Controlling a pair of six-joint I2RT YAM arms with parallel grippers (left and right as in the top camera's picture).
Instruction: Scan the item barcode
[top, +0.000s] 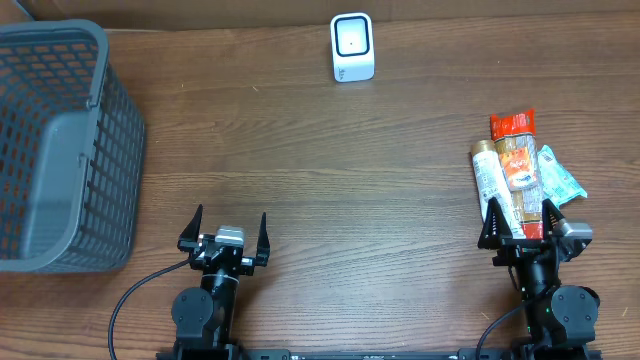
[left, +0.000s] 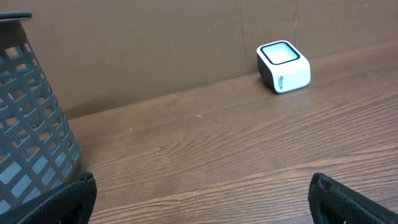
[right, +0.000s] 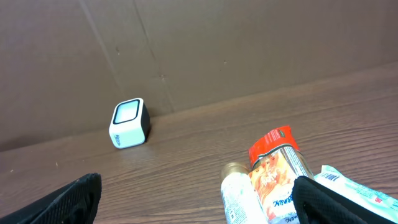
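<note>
1. I see the left gripper (top: 230, 219) spread wide, holding nothing.
2. Right gripper (top: 520, 209) spread wide too, empty.
3. Orange snack pouch (top: 517, 165), white tube (top: 488, 175) and teal packet (top: 558, 176) lie bunched, right of the barcode scanner (top: 352, 47), nearer me.

There's the scanner (top: 352, 47) at the far edge of the table, a small white box with a dark-framed window, standing on its own. Over on the right, three items lie bunched together. A white tube (top: 487, 180) with a tan cap lies lengthwise, an orange-and-red packet (top: 516, 160) is pressed against its right side, and a pale teal pouch (top: 560, 178) is angled outward beside the packet.
</note>
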